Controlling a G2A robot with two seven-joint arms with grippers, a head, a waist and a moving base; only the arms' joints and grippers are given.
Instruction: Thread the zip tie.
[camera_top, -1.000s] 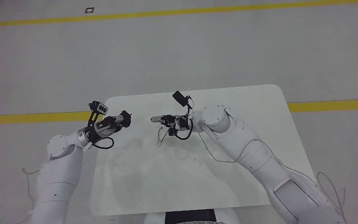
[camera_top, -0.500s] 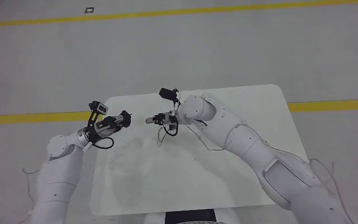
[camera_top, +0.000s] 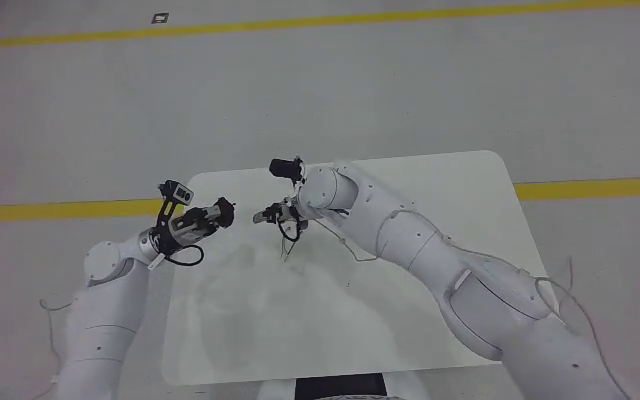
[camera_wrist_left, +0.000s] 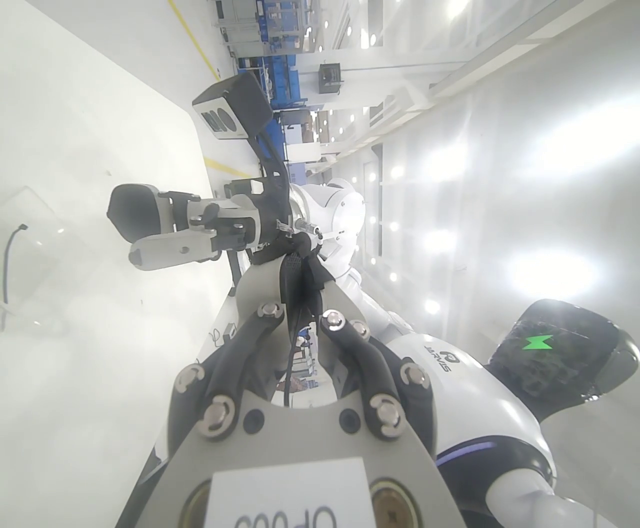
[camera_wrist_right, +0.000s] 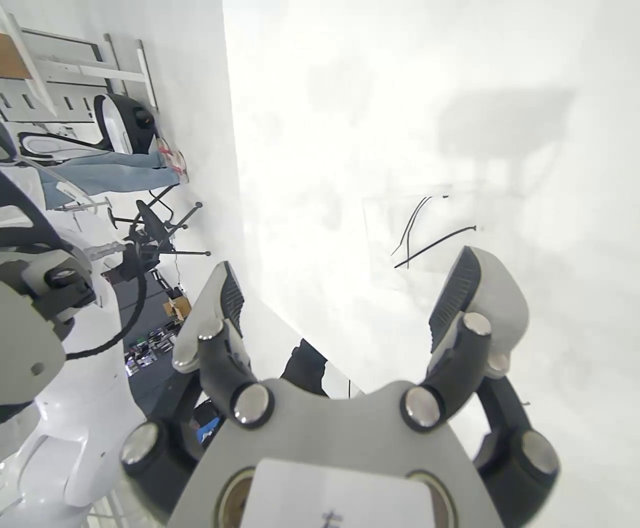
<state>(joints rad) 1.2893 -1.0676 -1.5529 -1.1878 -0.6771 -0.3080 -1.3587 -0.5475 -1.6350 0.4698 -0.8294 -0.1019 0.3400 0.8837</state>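
The right gripper has swung left across the table over the last second, while the left gripper has kept its place. The right one's fingers are spread wide and hold nothing; the left one's are drawn together. The zip ties lie just nearer than the right gripper, long axis running near to far.

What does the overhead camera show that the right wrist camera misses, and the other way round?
Top view alone: the whole left gripper near the edge of the rounded white table, and yellow floor stripes. Right wrist view alone: the ribbed black pads of the open right gripper. Both: that gripper near thin black plastic zip ties lying on the table.
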